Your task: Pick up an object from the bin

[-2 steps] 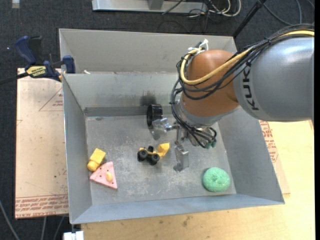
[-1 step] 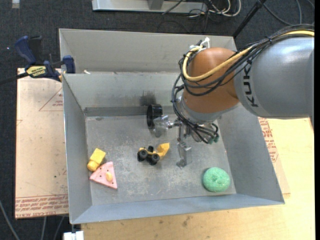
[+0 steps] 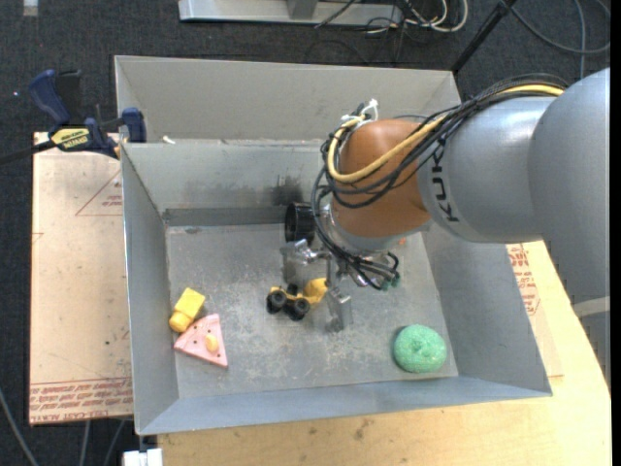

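Scuffed grey bin floor under the arm, mostly bare, a few small things scattered well apart; room enough to take one from above without nudging another. Low over the middle of it, the gripper, hanging from the orange-covered wrist and pointing straight down, a pose suited to straddling something lying flat.

Directly beneath: a small black-and-yellow toy, black wheeled end poking out on the side away from the arm, yellow end tucked in between the fingers. Fingers parted rather than pinched, one behind the toy and one on the front-wall side of it; probably not clamped on anything, though hard to be sure with the wrist and cables crowding that spot. Toy flat on the floor, no lift yet.

Well off from the gripper, on the side away from the arm: a yellow block just beside a pink wedge. On the arm's side of the gripper, toward the front wall and clear of the fingers: a green ball.
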### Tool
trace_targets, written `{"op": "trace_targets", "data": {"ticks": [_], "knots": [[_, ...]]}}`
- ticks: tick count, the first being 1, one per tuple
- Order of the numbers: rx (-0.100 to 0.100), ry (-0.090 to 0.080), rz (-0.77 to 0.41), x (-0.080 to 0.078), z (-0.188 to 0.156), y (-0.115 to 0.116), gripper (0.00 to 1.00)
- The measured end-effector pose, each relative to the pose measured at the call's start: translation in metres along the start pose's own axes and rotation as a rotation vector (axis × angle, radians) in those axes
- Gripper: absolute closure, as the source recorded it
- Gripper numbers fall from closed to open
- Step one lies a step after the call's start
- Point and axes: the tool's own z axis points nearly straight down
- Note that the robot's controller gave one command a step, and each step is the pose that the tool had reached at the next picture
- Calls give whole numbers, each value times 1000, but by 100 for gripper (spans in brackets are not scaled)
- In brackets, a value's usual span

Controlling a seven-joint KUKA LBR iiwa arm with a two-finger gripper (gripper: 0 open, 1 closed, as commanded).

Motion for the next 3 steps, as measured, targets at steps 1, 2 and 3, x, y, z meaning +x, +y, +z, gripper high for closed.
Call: {"op": "trace_targets", "data": {"ticks": [1,2,3], "knots": [[-2,2,-214,3,14,0,100],[-1,2,-219,3,12,0,100],[-2,4,-218,4,10,0,100]]}}
